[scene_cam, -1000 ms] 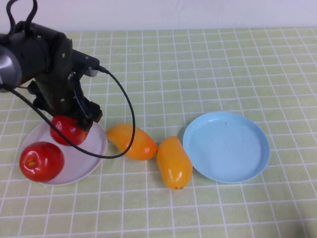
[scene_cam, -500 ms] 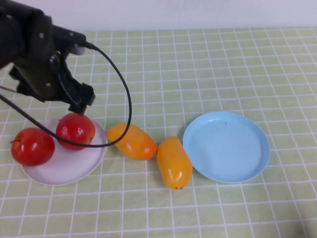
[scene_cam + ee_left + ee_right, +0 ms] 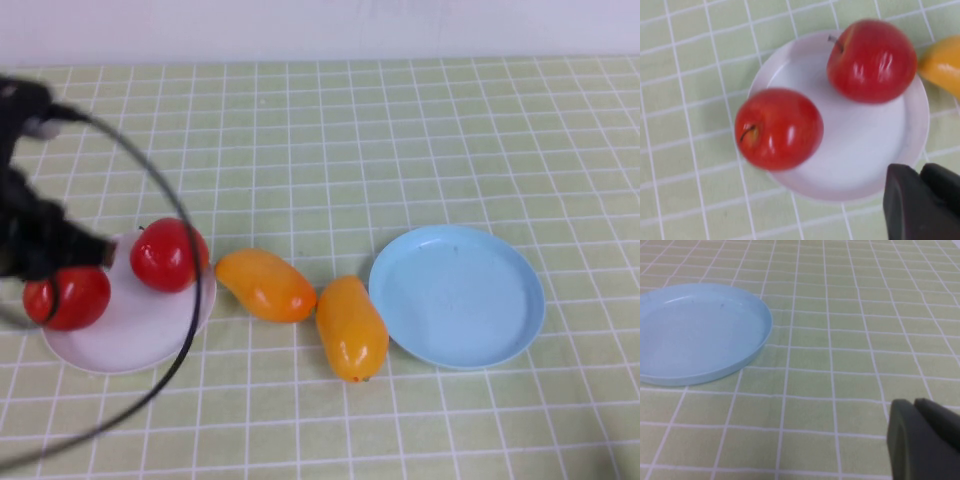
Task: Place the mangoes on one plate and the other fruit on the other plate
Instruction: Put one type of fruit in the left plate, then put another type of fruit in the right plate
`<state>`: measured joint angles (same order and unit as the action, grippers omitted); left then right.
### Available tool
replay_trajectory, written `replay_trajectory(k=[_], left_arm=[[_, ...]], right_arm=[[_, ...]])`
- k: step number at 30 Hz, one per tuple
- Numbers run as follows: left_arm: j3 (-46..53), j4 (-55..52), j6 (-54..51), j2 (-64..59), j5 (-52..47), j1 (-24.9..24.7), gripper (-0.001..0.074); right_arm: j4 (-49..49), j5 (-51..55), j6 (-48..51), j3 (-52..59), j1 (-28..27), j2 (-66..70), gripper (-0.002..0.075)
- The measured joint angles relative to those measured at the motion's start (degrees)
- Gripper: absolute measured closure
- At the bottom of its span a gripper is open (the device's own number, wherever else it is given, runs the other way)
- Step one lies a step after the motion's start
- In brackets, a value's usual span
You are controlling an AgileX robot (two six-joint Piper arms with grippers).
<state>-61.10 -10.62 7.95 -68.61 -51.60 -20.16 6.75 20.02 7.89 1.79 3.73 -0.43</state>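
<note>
Two red apples (image 3: 168, 255) (image 3: 68, 297) rest on the white plate (image 3: 140, 330); the left wrist view shows both apples (image 3: 871, 60) (image 3: 778, 127) on that plate (image 3: 865, 155). Two orange mangoes (image 3: 265, 285) (image 3: 351, 327) lie on the table between the plates, one mango end (image 3: 942, 65) beside the white plate. The light blue plate (image 3: 457, 296) holds nothing. My left gripper (image 3: 921, 172) is shut and empty above the white plate's edge; its arm (image 3: 35, 240) is a dark blur at the far left. My right gripper (image 3: 914, 407) is shut and empty over bare table beside the blue plate (image 3: 700, 335).
A green checked cloth covers the table. A black cable (image 3: 190, 300) from the left arm loops over the white plate's right side. The right arm does not show in the high view.
The left arm let go of the second apple on the white plate and pulled back to the left. That apple sits a little farther right; the other apple rolled left.
</note>
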Motion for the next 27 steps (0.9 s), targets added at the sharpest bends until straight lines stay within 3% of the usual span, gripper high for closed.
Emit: replay_trajectory(k=[15, 24, 27], left_arm=[[24.51, 1.99, 5.86, 32.68, 4.7, 0.0, 0.0731], [27.01, 2.12, 6.43, 36.27, 3.28, 0.0, 0.0731], [28.4, 1.81, 7.31, 36.7, 7.24, 0.0, 0.0731]], right_arm=[[0.0, 0.0, 0.0, 0.0, 0.0, 0.0, 0.0742], [0.0, 0.0, 0.0, 0.0, 0.0, 0.0, 0.0743], [0.0, 0.0, 0.0, 0.0, 0.0, 0.0, 0.0742]])
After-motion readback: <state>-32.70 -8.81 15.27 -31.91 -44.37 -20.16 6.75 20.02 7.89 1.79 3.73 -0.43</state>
